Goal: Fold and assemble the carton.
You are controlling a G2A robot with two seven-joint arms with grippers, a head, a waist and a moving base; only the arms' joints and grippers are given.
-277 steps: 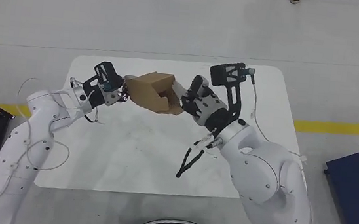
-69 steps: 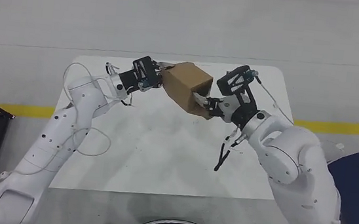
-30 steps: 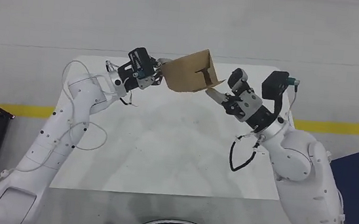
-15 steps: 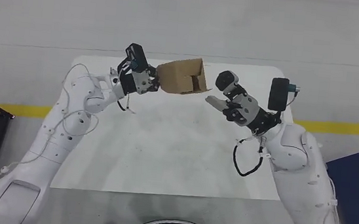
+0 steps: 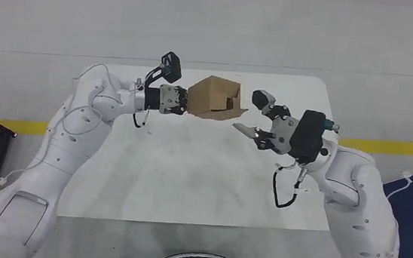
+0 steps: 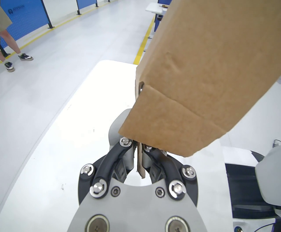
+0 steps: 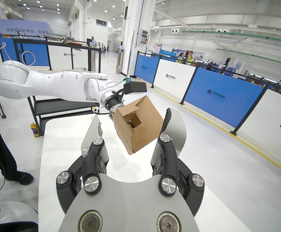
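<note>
Left wrist view shows the left gripper [image 6: 137, 151] pinched narrow on a flap edge of the carton [image 6: 208, 77], held above the white tabletop [image 6: 72, 123] toward its far edge. Since a second ago the carton has rolled and shifted slightly nearer the robot. The right gripper [image 7: 134, 131] is spread wide, holding nothing, just apart from it. Beyond lie grey floor, a yellow line [image 5: 394, 146] and blue barriers [image 7: 226, 92]. The carton's partly folded end faces the right gripper, with its long axis running between the arms.
</note>
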